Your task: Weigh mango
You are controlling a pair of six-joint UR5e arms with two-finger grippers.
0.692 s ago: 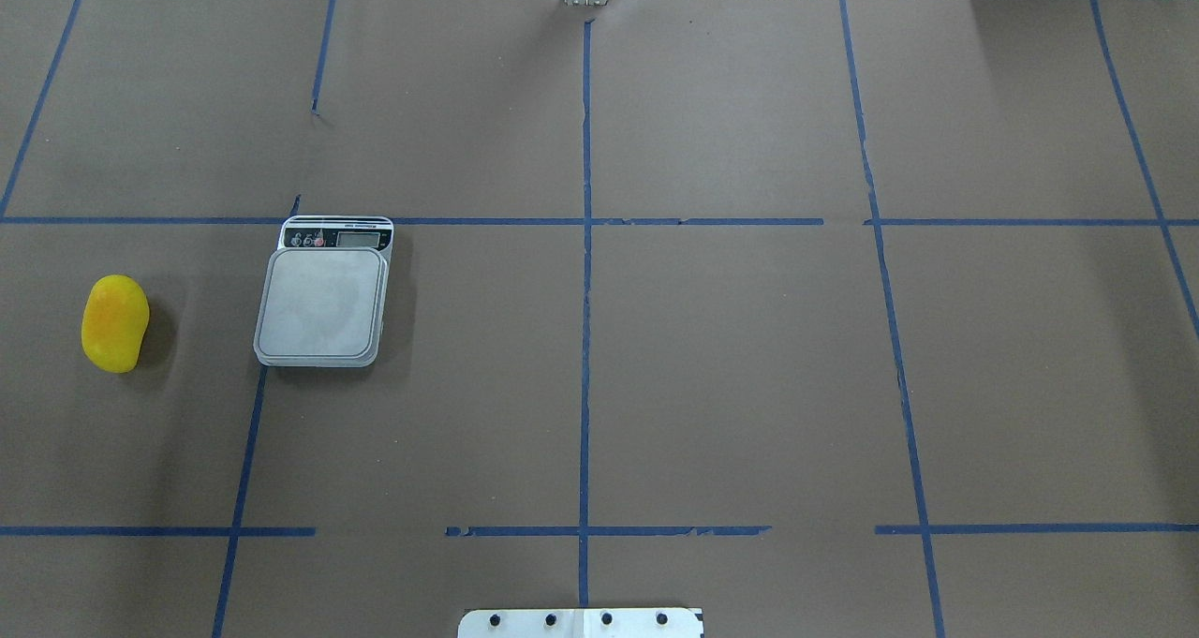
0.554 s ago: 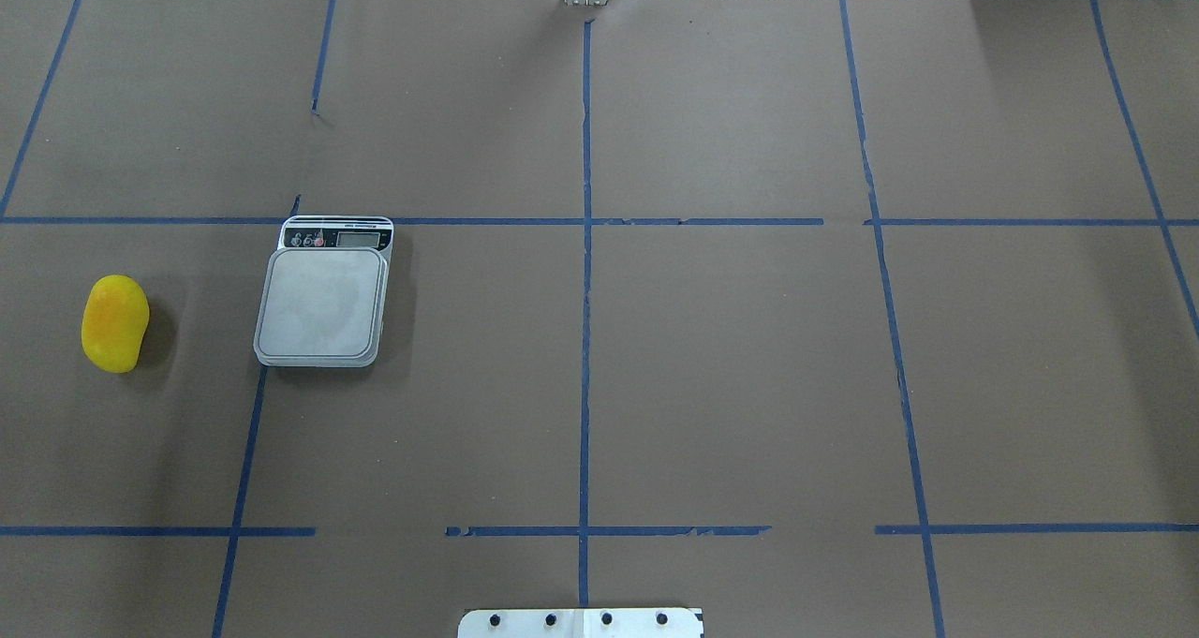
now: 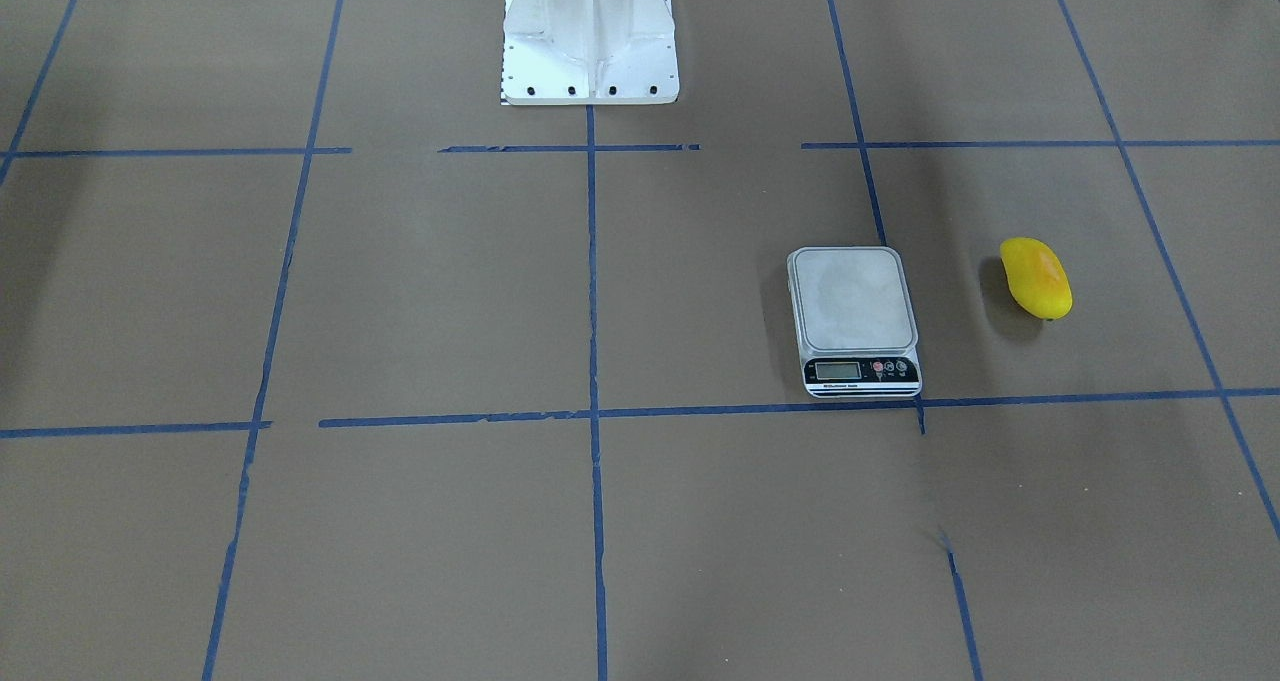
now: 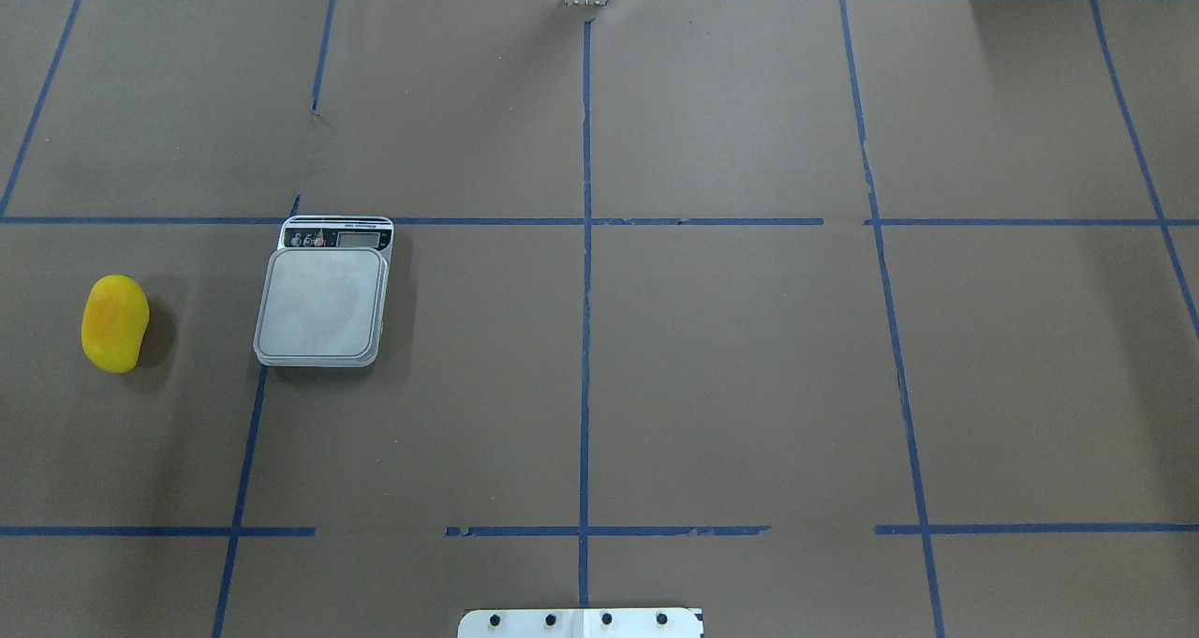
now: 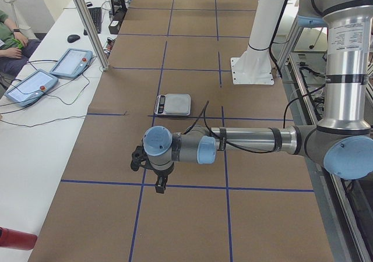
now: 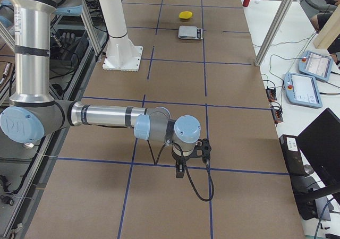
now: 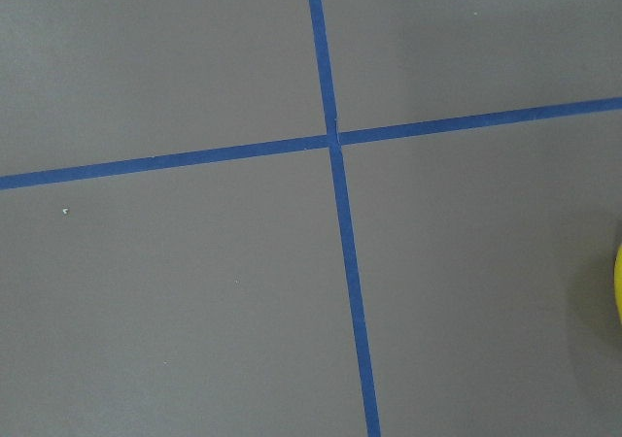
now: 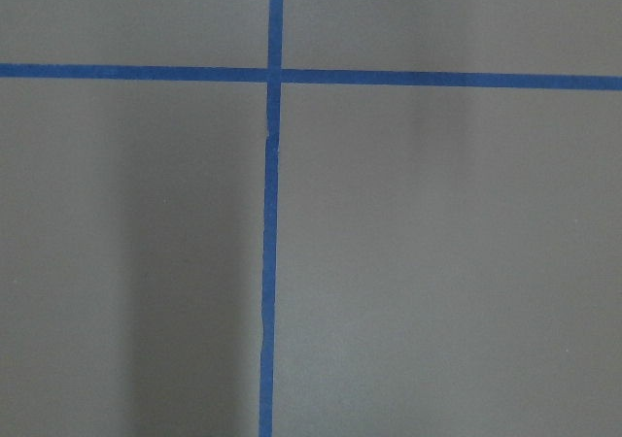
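Observation:
The mango [image 4: 114,323] is yellow with an orange blush and lies on the brown table left of the scale [image 4: 321,303], with a gap between them. Both show in the front view, mango [image 3: 1036,278] and scale [image 3: 852,311], and far off in the right side view, mango [image 6: 185,14] and scale [image 6: 189,32]. The scale's platform is bare. A yellow sliver of the mango [image 7: 618,282] touches the left wrist view's right edge. The left gripper [image 5: 158,184] and right gripper [image 6: 180,171] show only in the side views, pointing down over the table; I cannot tell if they are open.
The white robot pedestal [image 3: 590,31] stands at the table's middle near edge. Blue tape lines grid the brown paper. Teach pendants [image 5: 30,84] [image 6: 311,90] and cables lie on the white side bench beyond an aluminium post [image 5: 87,23]. A red object [image 5: 17,239] lies at the bench's near corner.

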